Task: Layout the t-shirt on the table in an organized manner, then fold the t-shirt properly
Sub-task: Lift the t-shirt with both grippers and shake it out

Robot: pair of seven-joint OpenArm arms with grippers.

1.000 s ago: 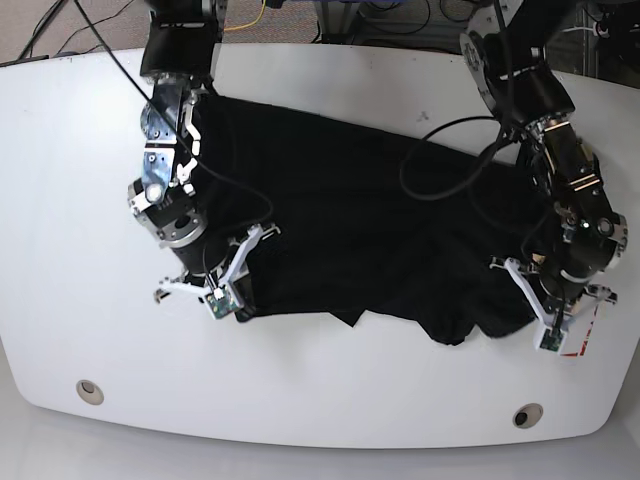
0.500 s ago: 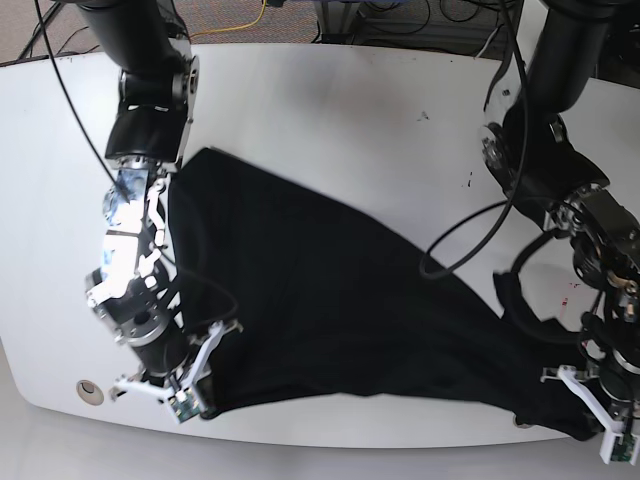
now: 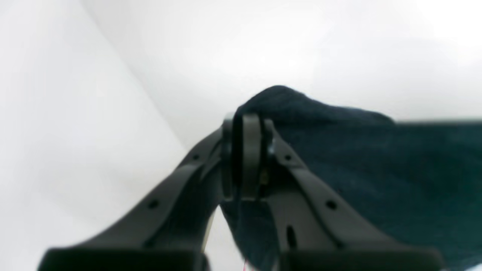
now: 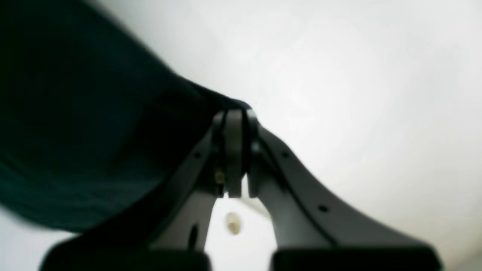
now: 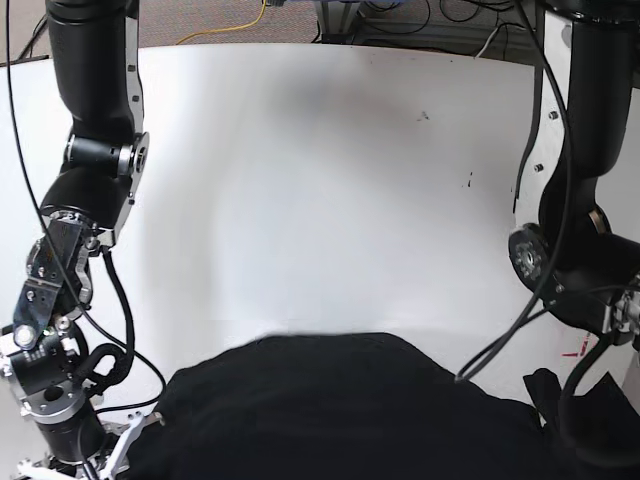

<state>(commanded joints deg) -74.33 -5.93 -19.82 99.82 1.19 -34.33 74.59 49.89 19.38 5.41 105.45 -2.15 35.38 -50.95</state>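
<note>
Since half a second ago both arms have drawn back toward the near edge, dragging the t-shirt [image 5: 340, 405] down until it covers only the nearest strip of the table [image 5: 300, 200]. The left gripper [image 3: 246, 150] is pinched onto a bunched corner of the fabric. The right gripper [image 4: 233, 146] is likewise clamped on the cloth's edge. Beyond, bare white tabletop stretches away.
</note>
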